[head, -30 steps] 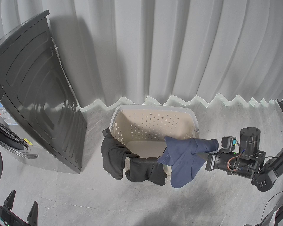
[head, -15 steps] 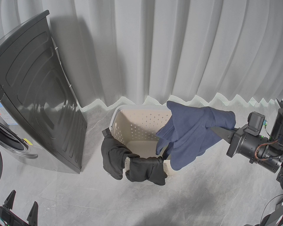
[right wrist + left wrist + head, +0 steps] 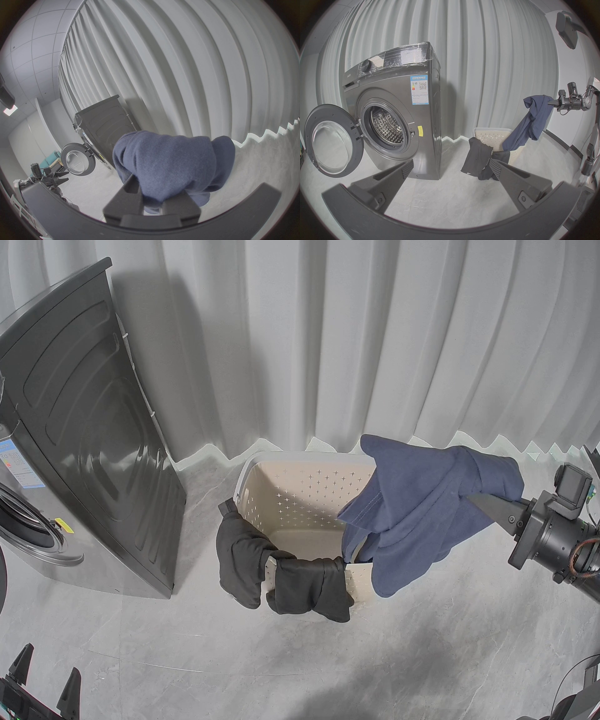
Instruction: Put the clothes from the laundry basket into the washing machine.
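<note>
While pinching soft, crumpled blue cloth point(image 3: 425, 515) in right gripper point(image 3: 487, 504), hanging it over perforated cream basket point(image 3: 300, 457); black cloth point(image 3: 306, 593) draped on rim; left gripper point(image 3: 47, 671) spread near glossy grey washer point(image 3: 81, 427).

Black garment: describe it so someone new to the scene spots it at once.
Start at the grey washing machine by the curtain; the cream laundry basket stands on the floor beside it. The black garment is draped over the basket's near rim, hanging down outside. Unlike the blue garment held up by the right gripper, nothing grips it.
</note>
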### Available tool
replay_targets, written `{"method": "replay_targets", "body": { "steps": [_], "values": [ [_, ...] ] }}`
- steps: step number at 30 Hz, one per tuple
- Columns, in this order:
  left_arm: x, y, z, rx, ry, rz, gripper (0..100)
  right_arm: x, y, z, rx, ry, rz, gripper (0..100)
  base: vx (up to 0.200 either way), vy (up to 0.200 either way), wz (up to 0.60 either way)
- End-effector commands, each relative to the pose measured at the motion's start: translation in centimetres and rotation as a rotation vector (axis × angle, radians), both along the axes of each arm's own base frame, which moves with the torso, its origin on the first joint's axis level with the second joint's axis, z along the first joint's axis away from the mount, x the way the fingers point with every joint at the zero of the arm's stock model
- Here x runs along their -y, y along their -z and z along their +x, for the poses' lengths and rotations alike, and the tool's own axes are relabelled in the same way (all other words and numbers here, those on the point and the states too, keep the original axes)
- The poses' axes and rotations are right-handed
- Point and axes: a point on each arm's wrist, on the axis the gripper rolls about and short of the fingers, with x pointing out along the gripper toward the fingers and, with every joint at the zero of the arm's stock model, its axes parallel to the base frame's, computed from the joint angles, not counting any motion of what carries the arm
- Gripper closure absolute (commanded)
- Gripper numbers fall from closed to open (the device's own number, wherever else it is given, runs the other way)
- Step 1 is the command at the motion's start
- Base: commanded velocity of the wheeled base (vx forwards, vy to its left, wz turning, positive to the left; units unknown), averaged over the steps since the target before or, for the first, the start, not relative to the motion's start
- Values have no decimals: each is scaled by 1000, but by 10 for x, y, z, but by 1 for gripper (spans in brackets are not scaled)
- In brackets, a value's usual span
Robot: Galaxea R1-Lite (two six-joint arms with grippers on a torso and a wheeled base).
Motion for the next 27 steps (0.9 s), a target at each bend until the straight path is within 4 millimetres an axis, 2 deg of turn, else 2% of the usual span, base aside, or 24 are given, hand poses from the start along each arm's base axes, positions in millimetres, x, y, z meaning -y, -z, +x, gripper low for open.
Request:
{"method": "replay_targets", "body": {
  "steps": [1,5,27],
  "values": [
    [0,5,0,0,-1,0,0,1,-1,-2,8,-4,4,100,0,0,0],
    [0,5,0,0,-1,0,0,0,-3,-2,14,-9,8,100,0,0,0],
    [0,5,0,0,0,-2,0,-1,-10,-1,52,-12,33,100,0,200,0]
  ]
}}
